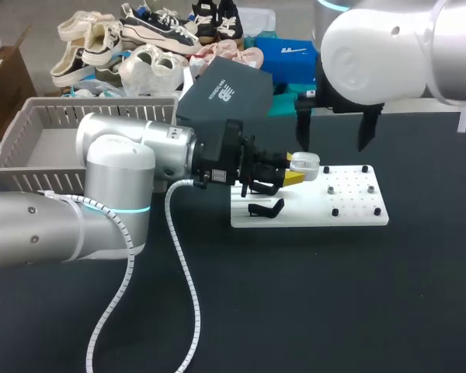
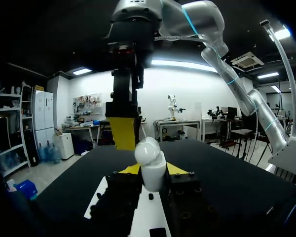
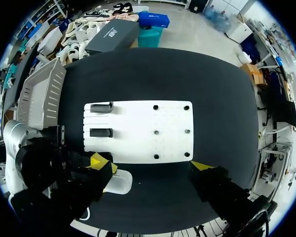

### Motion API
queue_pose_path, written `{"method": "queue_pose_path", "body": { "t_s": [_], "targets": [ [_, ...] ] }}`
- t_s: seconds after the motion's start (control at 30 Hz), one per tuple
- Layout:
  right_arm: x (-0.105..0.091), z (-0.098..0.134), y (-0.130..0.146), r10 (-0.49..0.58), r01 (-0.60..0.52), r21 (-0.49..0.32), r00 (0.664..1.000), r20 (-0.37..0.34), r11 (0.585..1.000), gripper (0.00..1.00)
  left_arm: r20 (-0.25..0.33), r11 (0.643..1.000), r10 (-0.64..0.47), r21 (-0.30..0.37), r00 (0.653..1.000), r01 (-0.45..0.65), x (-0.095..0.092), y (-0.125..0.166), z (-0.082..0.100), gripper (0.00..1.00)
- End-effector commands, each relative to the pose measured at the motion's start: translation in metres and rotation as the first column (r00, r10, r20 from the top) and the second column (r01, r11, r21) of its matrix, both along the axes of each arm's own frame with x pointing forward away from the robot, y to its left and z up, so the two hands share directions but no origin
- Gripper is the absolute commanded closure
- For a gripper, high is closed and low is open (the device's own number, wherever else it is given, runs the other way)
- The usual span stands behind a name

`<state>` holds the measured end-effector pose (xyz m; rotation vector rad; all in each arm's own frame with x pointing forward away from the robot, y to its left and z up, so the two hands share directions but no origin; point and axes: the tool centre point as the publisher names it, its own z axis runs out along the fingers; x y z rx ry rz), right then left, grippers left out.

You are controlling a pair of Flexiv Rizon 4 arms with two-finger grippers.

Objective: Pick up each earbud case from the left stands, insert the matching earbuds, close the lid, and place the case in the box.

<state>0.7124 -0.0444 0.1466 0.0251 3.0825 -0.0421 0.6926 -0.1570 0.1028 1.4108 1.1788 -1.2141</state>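
Note:
A white earbud case (image 1: 305, 163) is held above the left end of the white stand board (image 1: 349, 214), and my left gripper (image 1: 295, 171) is shut on it. In the left wrist view the case (image 2: 150, 165) stands upright between the yellow-tipped fingers (image 2: 129, 169), lid up. Two black stands (image 3: 101, 107) on the board's left part are empty. My right gripper (image 1: 332, 146) hangs open above the board. From its own view, the case (image 3: 118, 181) lies between its wide-spread fingers (image 3: 203, 167), close to the left-hand one and touching neither.
A grey slatted basket (image 1: 39, 128) stands at the table's left rear, behind my left arm. Small black pegs (image 1: 349, 188) dot the right half of the board. Black tabletop (image 1: 334, 295) stretches in front of the board and to its right.

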Motion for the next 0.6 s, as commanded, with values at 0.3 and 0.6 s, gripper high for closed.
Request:
{"method": "queue_pose_path", "body": {
  "t_s": [0.3, 0.6],
  "targets": [
    [-0.007, 0.008, -0.008, -0.015, 0.015, 0.008, 0.998, 0.058, 1.0, 0.0, 0.001, 1.0, 0.001, 0.0, 1.0, -0.001, 0.0, 0.0, 0.0, 1.0],
    [-0.021, 0.018, -0.023, 0.072, -0.078, 0.036, 0.985, 0.158, 0.996, 0.0, 0.001, 1.0, 0.001, 0.0, 1.0, -0.001, 0.0, 0.0, 0.0, 1.0]
  ]
}}
